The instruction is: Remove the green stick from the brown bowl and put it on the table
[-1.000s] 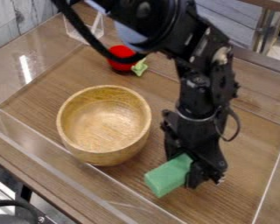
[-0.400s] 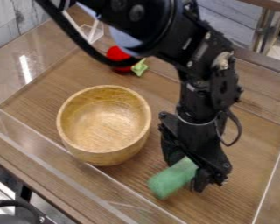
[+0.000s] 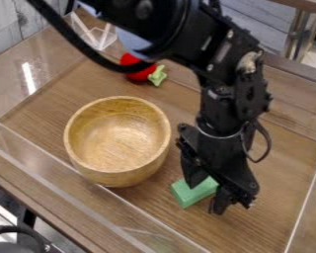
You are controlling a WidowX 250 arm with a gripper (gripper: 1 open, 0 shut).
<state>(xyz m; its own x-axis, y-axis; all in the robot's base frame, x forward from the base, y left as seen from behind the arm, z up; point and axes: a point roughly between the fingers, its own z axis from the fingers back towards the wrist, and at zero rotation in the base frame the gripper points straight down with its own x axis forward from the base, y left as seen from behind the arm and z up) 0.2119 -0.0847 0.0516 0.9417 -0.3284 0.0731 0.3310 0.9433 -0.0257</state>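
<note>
The green stick (image 3: 192,191) sits on the table (image 3: 286,168), outside the brown bowl (image 3: 118,140) and just beside its right-hand rim, near the front clear wall. It is a matte green block with flat faces and squared corners, one end poking out to the left from under the gripper (image 3: 213,190). The black fingers come straight down on it and are open around it, the stick released; whether its underside rests fully on the wood I cannot tell, as the fingers hide the far end.

Room here is tight: the bowl's thick rim is close on one side and the low acrylic wall (image 3: 68,203) runs along the front edge not far below. To the right, bare wood-grain tabletop stretches toward the far corner with more space.

The bowl is round, pale wood, smooth, with a deep hollow. The tabletop is a darker brown with visible grain and a slight sheen. Well apart, at the back behind the black arm (image 3: 207,59), lies a red round toy (image 3: 141,67) with a green tip.
</note>
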